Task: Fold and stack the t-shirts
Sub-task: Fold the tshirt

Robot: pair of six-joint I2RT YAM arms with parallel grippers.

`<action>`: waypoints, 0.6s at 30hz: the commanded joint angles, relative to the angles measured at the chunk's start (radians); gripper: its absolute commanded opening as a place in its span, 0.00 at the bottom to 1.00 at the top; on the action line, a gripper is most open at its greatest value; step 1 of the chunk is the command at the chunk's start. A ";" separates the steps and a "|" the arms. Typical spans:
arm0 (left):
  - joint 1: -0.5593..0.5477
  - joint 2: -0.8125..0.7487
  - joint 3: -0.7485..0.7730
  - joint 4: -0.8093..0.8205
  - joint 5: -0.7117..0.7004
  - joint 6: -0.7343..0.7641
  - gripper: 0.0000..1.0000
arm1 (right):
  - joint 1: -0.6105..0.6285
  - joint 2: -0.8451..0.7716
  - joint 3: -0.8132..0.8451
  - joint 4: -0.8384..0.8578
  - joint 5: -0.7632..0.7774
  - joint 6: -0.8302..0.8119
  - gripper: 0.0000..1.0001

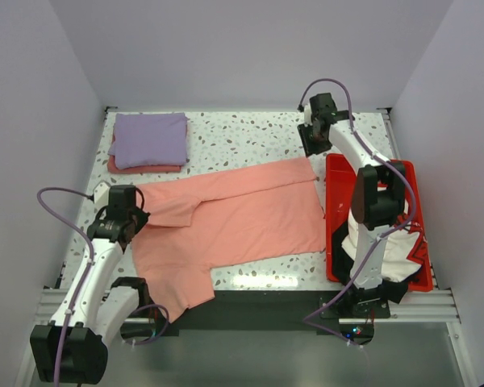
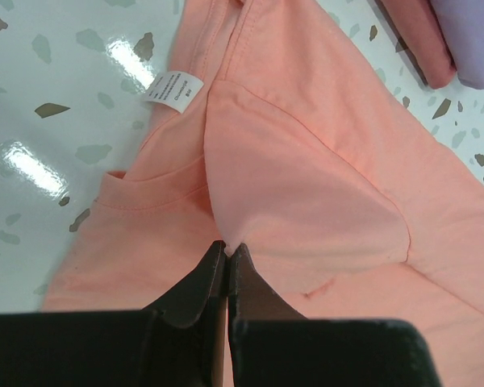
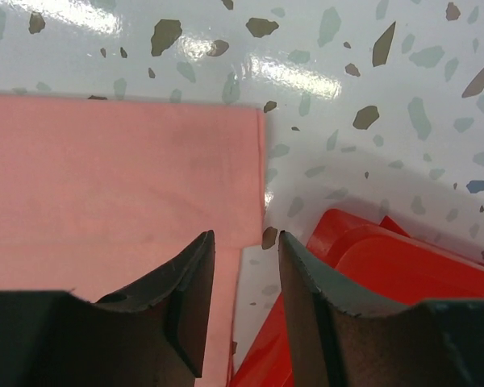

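A salmon-pink t-shirt (image 1: pixel 234 218) lies spread across the middle of the table, one part hanging over the near edge. My left gripper (image 1: pixel 133 211) is at its left end, shut on a raised fold of the fabric near the collar (image 2: pixel 228 248); the neck label (image 2: pixel 172 89) shows just beyond. My right gripper (image 1: pixel 316 143) is open over the shirt's far right corner (image 3: pixel 254 218), its jaws either side of the cloth edge and holding nothing. A folded lavender-purple shirt (image 1: pixel 151 137) rests on a folded pink one (image 1: pixel 145 168) at the back left.
A red plastic tray (image 1: pixel 410 173) stands along the right side, its corner (image 3: pixel 387 266) right beside my right fingers. It holds a white shirt (image 1: pixel 387 256) and a black one (image 1: pixel 339 242). The folded stack also shows in the left wrist view (image 2: pixel 468 40).
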 commanded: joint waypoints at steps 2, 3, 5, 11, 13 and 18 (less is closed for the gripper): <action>-0.007 0.004 -0.005 0.026 0.005 0.020 0.00 | -0.005 -0.087 0.003 -0.002 -0.044 0.019 0.43; -0.007 0.002 -0.007 0.027 0.005 0.020 0.00 | -0.006 -0.092 0.006 -0.003 -0.050 0.024 0.44; -0.007 0.001 -0.011 0.038 0.008 0.020 0.00 | 0.000 -0.107 0.009 -0.005 -0.058 0.025 0.47; -0.007 0.028 -0.028 0.109 0.054 0.027 0.00 | 0.083 -0.199 -0.069 0.053 -0.203 0.039 0.58; -0.007 0.065 -0.027 0.138 0.068 0.031 0.00 | 0.162 -0.236 -0.156 0.095 -0.225 0.067 0.59; -0.003 0.195 0.003 0.239 0.081 0.031 0.00 | 0.377 -0.332 -0.377 0.311 -0.280 0.159 0.59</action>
